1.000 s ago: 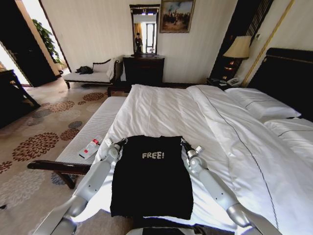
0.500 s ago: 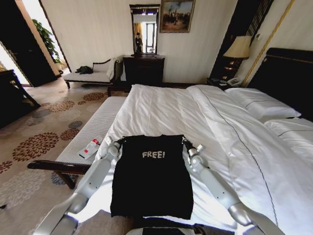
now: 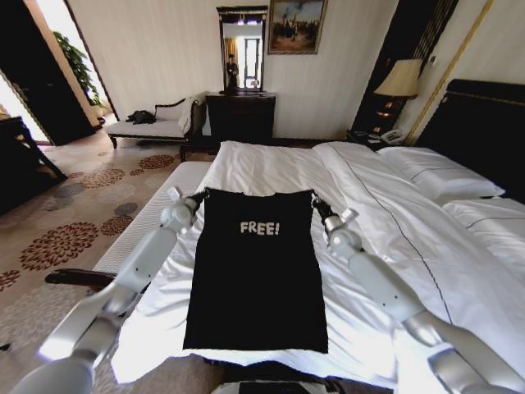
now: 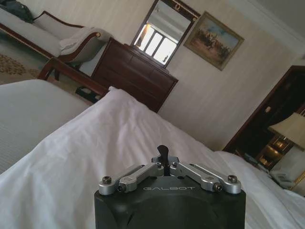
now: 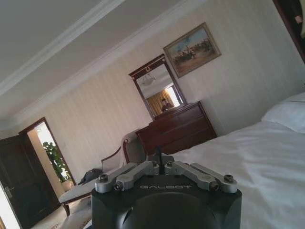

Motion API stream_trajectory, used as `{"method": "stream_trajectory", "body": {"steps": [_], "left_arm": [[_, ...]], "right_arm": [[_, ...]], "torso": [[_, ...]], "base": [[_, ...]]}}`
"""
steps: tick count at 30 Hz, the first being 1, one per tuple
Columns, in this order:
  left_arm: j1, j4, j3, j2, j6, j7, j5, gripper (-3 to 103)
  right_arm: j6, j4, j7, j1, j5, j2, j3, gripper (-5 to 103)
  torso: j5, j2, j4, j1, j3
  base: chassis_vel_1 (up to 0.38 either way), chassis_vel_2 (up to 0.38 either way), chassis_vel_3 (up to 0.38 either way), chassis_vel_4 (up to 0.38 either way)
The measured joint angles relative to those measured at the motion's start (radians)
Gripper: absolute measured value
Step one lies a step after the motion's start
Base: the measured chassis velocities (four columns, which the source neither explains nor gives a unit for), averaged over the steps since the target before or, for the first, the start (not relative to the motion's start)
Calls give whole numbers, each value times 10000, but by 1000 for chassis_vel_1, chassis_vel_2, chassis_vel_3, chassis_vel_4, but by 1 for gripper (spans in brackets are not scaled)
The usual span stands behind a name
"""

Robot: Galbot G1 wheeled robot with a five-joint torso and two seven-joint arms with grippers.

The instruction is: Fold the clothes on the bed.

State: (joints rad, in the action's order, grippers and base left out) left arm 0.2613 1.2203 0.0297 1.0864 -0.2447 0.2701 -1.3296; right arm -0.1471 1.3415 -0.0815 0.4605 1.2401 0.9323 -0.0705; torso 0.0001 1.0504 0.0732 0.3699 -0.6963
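Stretching between left pincer (image 3: 199,195) and right pincer (image 3: 315,199), both clamped on its corners: black T-shirt (image 3: 256,271).

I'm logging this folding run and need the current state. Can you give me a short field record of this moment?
garment: black T-shirt, "FREE!" facing up, spread flat
surface: white bed
left gripper: shut on the shirt's upper left corner
right gripper: shut on the upper right corner
fold: none visible yet
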Motion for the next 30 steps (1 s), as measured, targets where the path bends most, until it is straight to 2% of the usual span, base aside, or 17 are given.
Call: {"method": "stream_trajectory", "body": {"steps": [3, 6, 11, 13, 15, 17, 19, 22, 23, 25, 27, 30], "left_arm": [[-556, -539, 31, 158, 73, -110, -136, 0], [-645, -535, 29, 142, 145, -206, -260, 0], [95, 857, -304, -365, 304, -456, -1024, 0], [203, 1003, -360, -416, 314, -466, -1085, 0], [1218, 2050, -841, -793, 394, -483, -1386, 0], [1618, 2359, -975, -923, 401, -462, -1458, 0], [2547, 3053, -1247, -1256, 413, -411, -1500, 0], [4393, 4444, -1962, -1855, 404, -192, -1383, 0], [4393, 4444, -1962, -1855, 404, -192, -1383, 0], [5827, 5562, -2683, -2147, 343, 5, -1272, 0], [6178, 5812, -2870, -2196, 324, 44, -1230, 0], [8031, 7058, -3950, -2426, 245, 210, -1022, 0]], "right_arm": [[-78, -459, -1, -832, 114, 133, -396, 0], [-148, -567, -7, -1092, 163, 247, -394, 0], [-165, 370, -239, -64, 219, 104, 244, 0], [-162, 481, -267, 75, 215, 72, 316, 0], [-130, 1253, -459, 1038, 191, -157, 885, 0], [-108, 1517, -525, 1374, 186, -235, 1092, 0], [-32, 2178, -710, 2196, 198, -419, 1553, 0], [17, 3340, -1110, 3806, 217, -722, 2130, 0], [17, 3340, -1110, 3806, 217, -722, 2130, 0], [79, 4110, -1467, 4762, 145, -813, 2431, 0], [107, 4276, -1574, 4954, 128, -814, 2489, 0], [265, 5088, -2108, 6047, -116, -810, 2767, 0]], "torso": [[-1, -1, 0, 1, 0], [-4, 0, -1, 3, 0], [0, -1, 1, 2, 0], [0, -1, 1, 1, 1], [2, 1, 5, -2, 4], [-1, 0, 2, -3, 4], [-3, -1, 1, -2, 3], [-3, 0, 1, -2, 3], [-3, 0, 1, -2, 3], [-3, 1, 2, -4, 5], [-3, 2, 2, -5, 5], [-3, 3, -3, -4, 3]], "base": [[0, 0, 0, 0], [0, 0, 0, 0], [0, 0, 0, 0], [0, 0, 0, 0], [0, 0, 0, 0], [0, 0, 0, 0], [0, 0, 0, 0], [0, 0, 0, 0], [0, 0, 0, 0], [0, 0, 0, 0], [0, 0, 0, 0], [0, 0, 0, 0]]}}
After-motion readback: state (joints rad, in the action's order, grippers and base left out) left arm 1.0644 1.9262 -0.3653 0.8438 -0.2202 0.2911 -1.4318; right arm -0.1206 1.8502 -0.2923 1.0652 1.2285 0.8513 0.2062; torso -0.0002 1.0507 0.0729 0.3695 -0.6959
